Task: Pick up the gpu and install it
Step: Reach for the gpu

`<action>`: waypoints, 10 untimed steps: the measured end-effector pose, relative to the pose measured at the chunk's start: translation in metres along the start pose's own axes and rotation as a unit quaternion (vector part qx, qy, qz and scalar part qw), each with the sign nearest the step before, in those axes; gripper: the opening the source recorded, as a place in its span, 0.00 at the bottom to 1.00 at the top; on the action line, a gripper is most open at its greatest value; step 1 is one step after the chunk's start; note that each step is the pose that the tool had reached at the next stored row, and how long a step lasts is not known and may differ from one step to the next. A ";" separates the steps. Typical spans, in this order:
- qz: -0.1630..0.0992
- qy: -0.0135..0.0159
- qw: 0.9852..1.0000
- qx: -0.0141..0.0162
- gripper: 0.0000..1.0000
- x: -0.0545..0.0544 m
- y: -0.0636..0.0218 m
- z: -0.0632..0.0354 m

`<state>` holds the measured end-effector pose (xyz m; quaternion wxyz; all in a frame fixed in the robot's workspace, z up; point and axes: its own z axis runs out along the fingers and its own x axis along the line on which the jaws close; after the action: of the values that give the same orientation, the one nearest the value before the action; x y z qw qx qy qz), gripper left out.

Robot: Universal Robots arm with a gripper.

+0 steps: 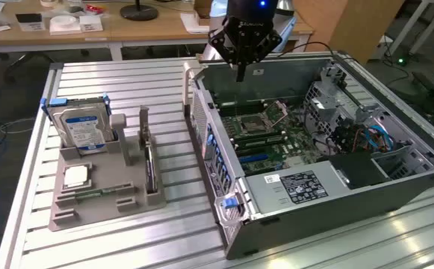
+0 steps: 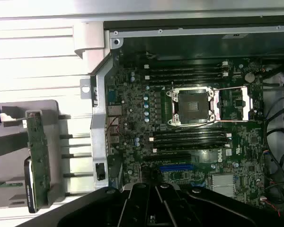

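On the exterior view's left, a grey holder (image 1: 97, 196) sits on the slatted surface (image 1: 105, 73), carrying the hard drive (image 1: 82, 126) and the processor chip (image 1: 76, 176). The gpu (image 1: 150, 162) stands on edge in the holder's right-hand slot, untouched. Right of it lies the open computer case (image 1: 201, 112). My end effector (image 1: 239, 75) hangs over its far side above the motherboard (image 1: 265, 134), fingers pressed together and holding nothing. I judge the pick not yet begun; grasping that thin upright card calls for parted fingers aligned across its top edge
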<state>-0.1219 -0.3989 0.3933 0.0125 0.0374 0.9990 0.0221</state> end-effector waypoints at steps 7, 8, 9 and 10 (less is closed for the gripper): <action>0.000 0.000 1.000 0.000 0.11 0.002 -0.0002 0.0000; 0.000 0.000 1.000 0.000 0.11 0.004 -0.0003 -0.0001; 0.000 0.000 1.000 0.000 0.11 0.005 -0.0004 -0.0001; 0.000 0.000 1.000 0.000 0.11 0.006 -0.0005 -0.0002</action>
<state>-0.1284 -0.3989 0.3933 0.0125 0.0374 0.9990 0.0221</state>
